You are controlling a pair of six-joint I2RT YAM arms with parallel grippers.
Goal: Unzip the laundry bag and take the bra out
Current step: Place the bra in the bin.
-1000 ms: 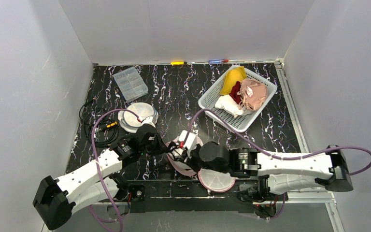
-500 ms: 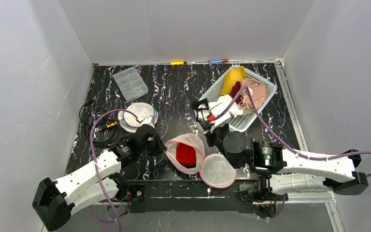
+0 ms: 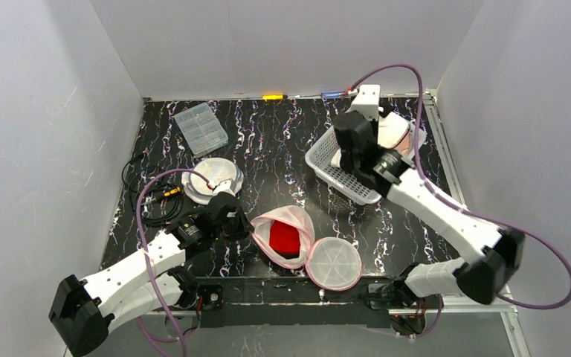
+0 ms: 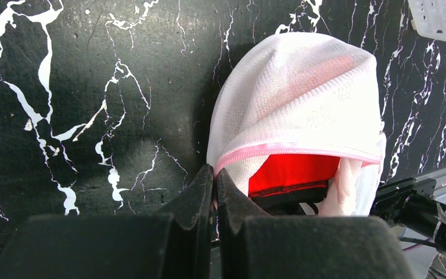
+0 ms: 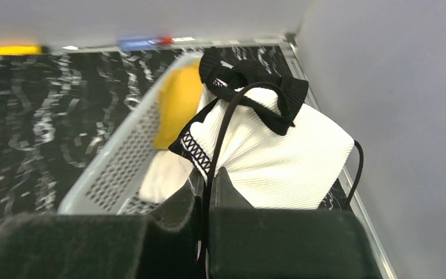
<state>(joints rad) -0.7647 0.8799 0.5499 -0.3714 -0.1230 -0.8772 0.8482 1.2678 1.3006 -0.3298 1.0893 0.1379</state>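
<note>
The white mesh laundry bag [image 4: 302, 99] lies unzipped near the table's front, its pink zipper rim gaping. A red garment [image 4: 293, 171] with black trim shows inside. My left gripper [image 4: 215, 174] is shut on the bag's rim at its left corner; in the top view it sits at the bag's [image 3: 286, 230] left side. A white ribbed bra [image 5: 279, 157] with black trim and black straps hangs from my right gripper [image 5: 209, 177], which is shut on a strap. It hangs over the white basket [image 5: 116, 174] at the back right.
The basket [image 3: 327, 167] holds a yellow garment [image 5: 177, 104] and other pale clothes. The bag's round flap [image 3: 334, 262] lies open by the front edge. A clear compartment box [image 3: 201, 128], round white discs [image 3: 212, 178] and cables [image 3: 145, 190] sit at the left.
My right arm has swung from the bag at the front up to the basket at the back right, carrying the bra. The left gripper has kept its hold on the bag.
</note>
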